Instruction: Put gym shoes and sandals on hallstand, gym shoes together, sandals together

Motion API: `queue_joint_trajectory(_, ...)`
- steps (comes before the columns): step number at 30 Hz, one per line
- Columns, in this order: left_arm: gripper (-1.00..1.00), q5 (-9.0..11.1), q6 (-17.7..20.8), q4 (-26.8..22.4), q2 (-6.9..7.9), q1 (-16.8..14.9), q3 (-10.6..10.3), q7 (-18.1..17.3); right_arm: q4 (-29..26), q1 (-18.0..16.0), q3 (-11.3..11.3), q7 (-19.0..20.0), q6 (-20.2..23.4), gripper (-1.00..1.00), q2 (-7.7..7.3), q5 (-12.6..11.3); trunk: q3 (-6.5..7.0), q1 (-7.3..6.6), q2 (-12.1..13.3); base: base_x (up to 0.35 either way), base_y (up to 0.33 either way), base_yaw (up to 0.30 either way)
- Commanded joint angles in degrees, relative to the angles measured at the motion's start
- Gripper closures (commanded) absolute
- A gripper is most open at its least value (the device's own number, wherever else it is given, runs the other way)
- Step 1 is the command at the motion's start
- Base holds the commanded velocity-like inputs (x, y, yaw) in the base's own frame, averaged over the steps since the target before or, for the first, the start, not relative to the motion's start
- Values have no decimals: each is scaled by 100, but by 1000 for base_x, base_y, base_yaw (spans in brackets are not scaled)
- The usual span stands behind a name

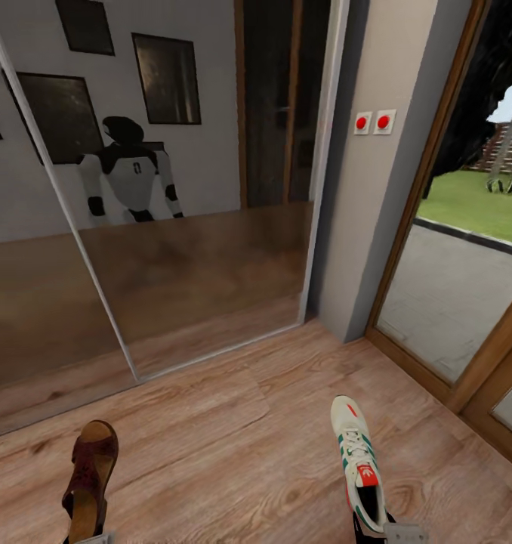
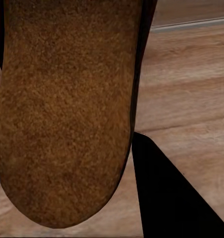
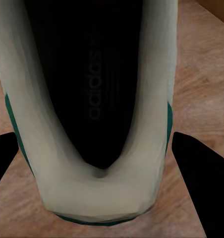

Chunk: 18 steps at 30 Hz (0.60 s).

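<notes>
Shoes: 1 sandal (image 1: pixel 90 477) in left tool, 1 sneaker (image 1: pixel 359 461) in right.

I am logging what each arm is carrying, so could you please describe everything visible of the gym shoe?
The gym shoe is a white lace-up sneaker with green side stripes, a red tongue label and a red mark near the toe. In the head view it sits at the lower right, toe pointing away, heel at the right pincer, above the wood floor. The right wrist view looks into its dark opening, with faint lettering on the insole, a white collar and green heel trim.
</notes>
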Motion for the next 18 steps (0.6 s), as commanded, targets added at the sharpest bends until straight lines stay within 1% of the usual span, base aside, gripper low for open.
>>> queue_joint_trajectory(1, 100, 15, -15, 5, -1, -5, 9, -25, 0, -1, 15, -37, -14, 100, -2, 10, -5, -1, -2, 0, 0, 279)
queue_joint_trajectory(3, 100, 15, -20, 0, -1, -5, 9, -21, 0, -1, 15, -35, -16, 100, -2, 10, -5, -1, -2, -39, 3, 279)
queue_joint_trajectory(5, 100, 15, -17, -2, 2, -5, 9, -20, 0, -1, 15, -37, -14, 100, -2, 10, -5, -1, -2, -182, 45, 279)
queue_joint_trajectory(12, 100, 15, -17, 4, 4, -5, 9, -18, 0, -1, 15, -35, -13, 100, -2, 10, -5, -1, -2, -274, 99, 279)
queue_joint_trajectory(15, 100, 15, -15, 5, 2, -5, 9, -18, 0, -1, 15, -37, -11, 100, -2, 10, -5, -1, -2, -104, 48, 279)
queue_joint_trajectory(18, 100, 15, -16, -2, 4, -5, 9, -18, 0, -1, 15, -37, -15, 100, -2, 10, -5, -1, -2, -20, 9, 279)
